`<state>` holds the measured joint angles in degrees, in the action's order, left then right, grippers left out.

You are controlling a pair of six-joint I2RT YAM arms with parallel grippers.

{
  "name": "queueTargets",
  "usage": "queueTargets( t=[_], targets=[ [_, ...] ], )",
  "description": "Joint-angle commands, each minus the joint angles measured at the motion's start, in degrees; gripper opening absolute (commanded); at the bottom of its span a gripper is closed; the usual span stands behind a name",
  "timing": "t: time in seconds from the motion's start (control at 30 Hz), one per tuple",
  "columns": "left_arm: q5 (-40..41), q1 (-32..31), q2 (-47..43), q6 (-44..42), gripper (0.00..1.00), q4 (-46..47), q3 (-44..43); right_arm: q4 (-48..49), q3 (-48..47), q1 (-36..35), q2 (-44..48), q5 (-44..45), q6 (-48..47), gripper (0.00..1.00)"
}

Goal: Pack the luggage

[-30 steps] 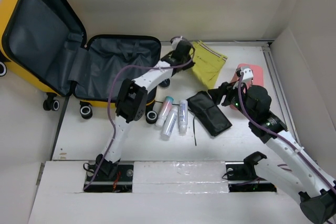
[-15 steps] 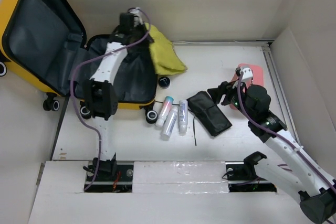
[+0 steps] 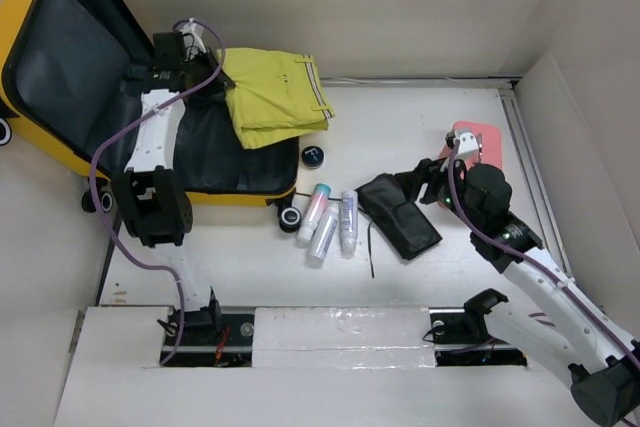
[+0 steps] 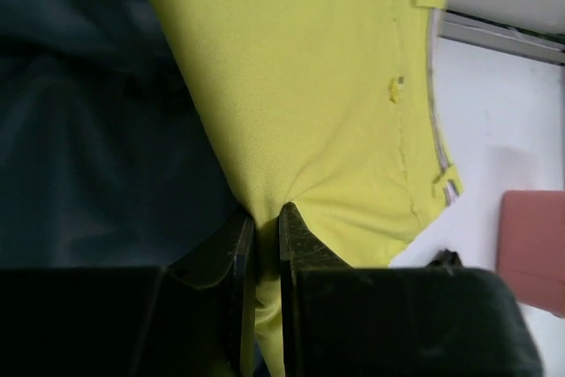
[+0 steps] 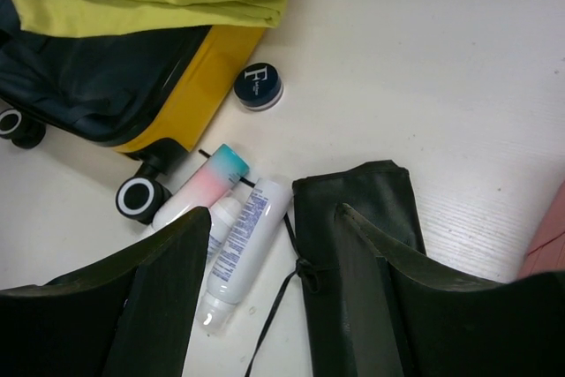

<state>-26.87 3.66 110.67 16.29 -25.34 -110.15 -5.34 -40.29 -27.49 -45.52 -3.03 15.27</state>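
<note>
- Luggage (image 3: 70,57) at 10 o'clock of the top view: yellow shell lying open, lid propped toward 11 o'clock, grey-lined base half flat on the worktop (image 3: 420,117), casters along its 6 o'clock edge.
- Left gripper (image 4: 266,229) over the base half near the hinge, pinched closed on a fold of the yellow garment (image 3: 270,97).
- Garment spreads from the gripper toward 3 o'clock, covers the base half's far-right corner and overhangs the rim; striped waistband at its 3 o'clock end. Cannot tell how much of it rests on the lining.
- Round dark tin (image 3: 314,156) on the worktop just beside the luggage's right edge, at 5 o'clock of the garment.
- Three tubes (image 3: 330,222) lying side by side at 6 o'clock of the tin, near a caster (image 3: 290,219).
- Flat black pouch (image 3: 400,215) just at 3 o'clock of the tubes, cord trailing toward 6 o'clock.
- Right gripper (image 3: 418,183) above the pouch's far end, jaws apart, nothing between them.
- Pink case (image 3: 480,135) at 1 o'clock of the right gripper, near the worktop's right edge.
</note>
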Motion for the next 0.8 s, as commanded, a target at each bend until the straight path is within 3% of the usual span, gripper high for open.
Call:
queueTargets(
  t=[0.0,0.33,0.57,0.6,0.63,0.77],
  targets=[
    [9.01,4.16,-6.43,-4.77,0.00,1.44,4.66,3.32,0.39,-0.55,0.86,0.21,0.11,0.64],
    [32.13,5.57,-3.36,-5.23,0.00,0.91,14.78,3.32,0.92,-0.55,2.01,0.74,0.11,0.64],
    [39.17,5.57,-4.06,-2.15,0.00,3.37,18.83,3.32,0.92,-0.55,1.84,1.97,0.11,0.72],
    [39.87,5.57,-4.06,-1.62,0.03,3.37,18.22,3.32,0.92,-0.55,1.31,2.49,0.11,0.72],
    [40.40,5.57,-4.76,-1.62,0.25,2.76,17.34,3.32,0.92,-0.55,1.31,3.28,0.11,0.72],
    [41.90,5.57,-11.85,2.94,0.51,4.24,18.20,3.32,0.92,-0.55,0.17,6.26,0.11,0.72]
  ],
)
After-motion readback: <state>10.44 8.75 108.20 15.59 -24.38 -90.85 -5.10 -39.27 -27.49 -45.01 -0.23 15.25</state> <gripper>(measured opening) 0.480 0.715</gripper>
